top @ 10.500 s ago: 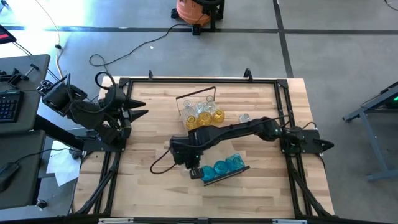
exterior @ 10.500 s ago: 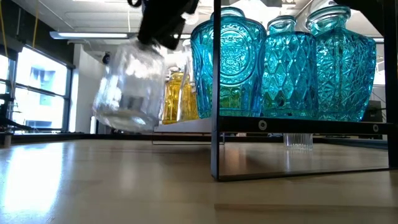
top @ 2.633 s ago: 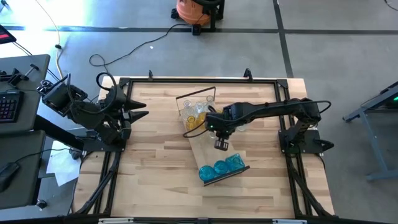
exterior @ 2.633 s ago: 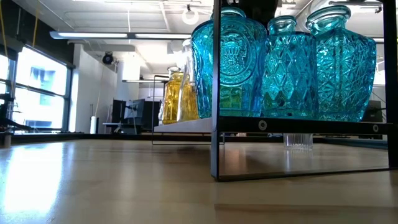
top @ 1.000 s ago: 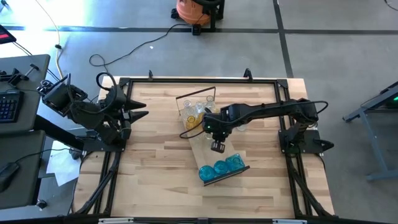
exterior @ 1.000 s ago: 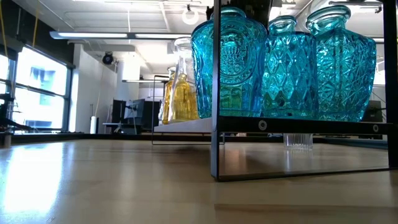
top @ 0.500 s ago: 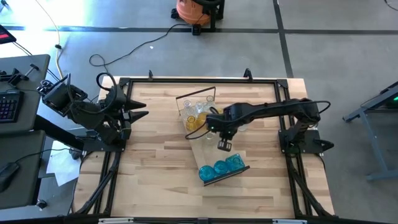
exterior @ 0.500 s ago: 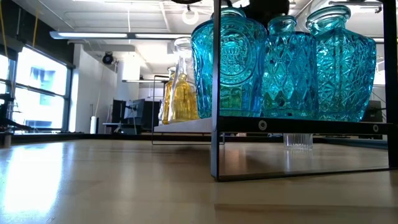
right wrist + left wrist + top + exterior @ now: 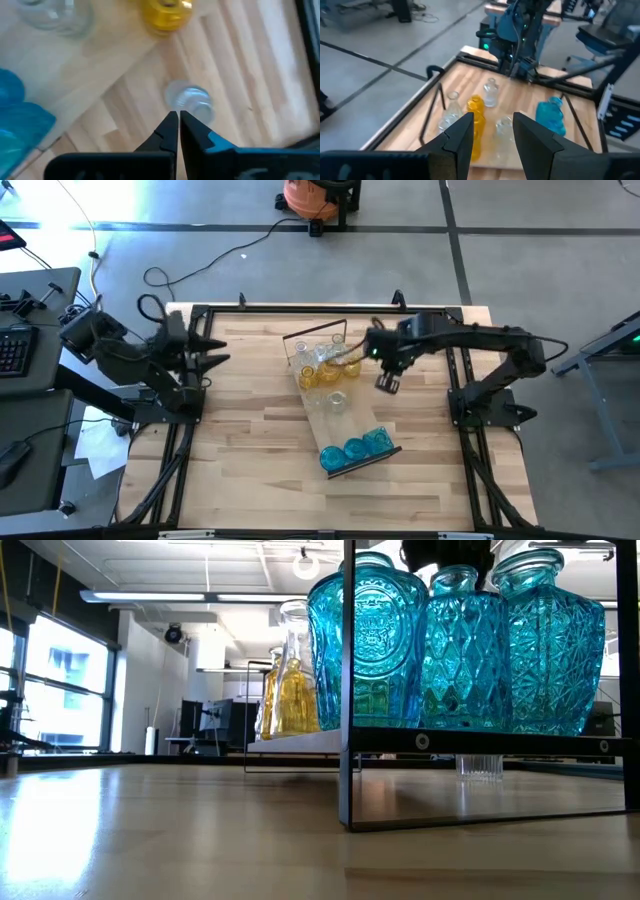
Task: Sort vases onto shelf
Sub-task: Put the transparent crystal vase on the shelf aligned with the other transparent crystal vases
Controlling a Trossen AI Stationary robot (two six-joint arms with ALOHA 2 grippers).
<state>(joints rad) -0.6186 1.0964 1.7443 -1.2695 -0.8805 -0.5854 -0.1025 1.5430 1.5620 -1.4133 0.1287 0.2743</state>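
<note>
From above, the shelf (image 9: 336,420) lies slanted across the middle of the table (image 9: 250,470), with three blue vases (image 9: 353,449) in a row at its lower end, a lone clear vase (image 9: 337,402) at mid-plank, and a cluster of yellow and clear vases (image 9: 322,363) at its upper end. The right gripper (image 9: 386,383) hangs right of that cluster, over bare table just off the plank's edge. The right wrist view shows what lies under it: another clear vase (image 9: 192,101) standing on the table past the fingertips (image 9: 172,125), which are pressed together and hold nothing. The low view shows what the overhead one cannot: the blue vases' cut-glass patterns (image 9: 455,645) above the shelf's dark frame (image 9: 347,690), and the yellow vases (image 9: 283,690) upright behind. The left gripper (image 9: 212,356) waits at the table's left edge, well away from the vases; its wrist view shows its fingers (image 9: 461,137) apart and empty.
</note>
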